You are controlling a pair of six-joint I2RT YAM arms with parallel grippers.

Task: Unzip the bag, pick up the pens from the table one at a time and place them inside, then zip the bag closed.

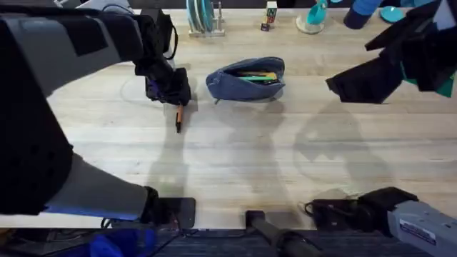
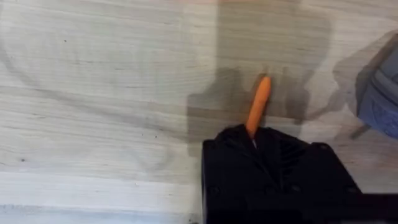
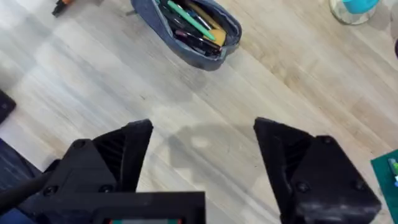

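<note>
On the table [image 1: 235, 150], the left claw [image 1: 173, 95] pinches the orange pen [image 2: 259, 104], whose dark tip points down toward the wood just left of the bag [image 1: 246, 78]. That bag lies unzipped with pens showing inside it. Off to the right, the right claw [image 3: 202, 158] hangs above bare wood with its fingers spread wide.
</note>
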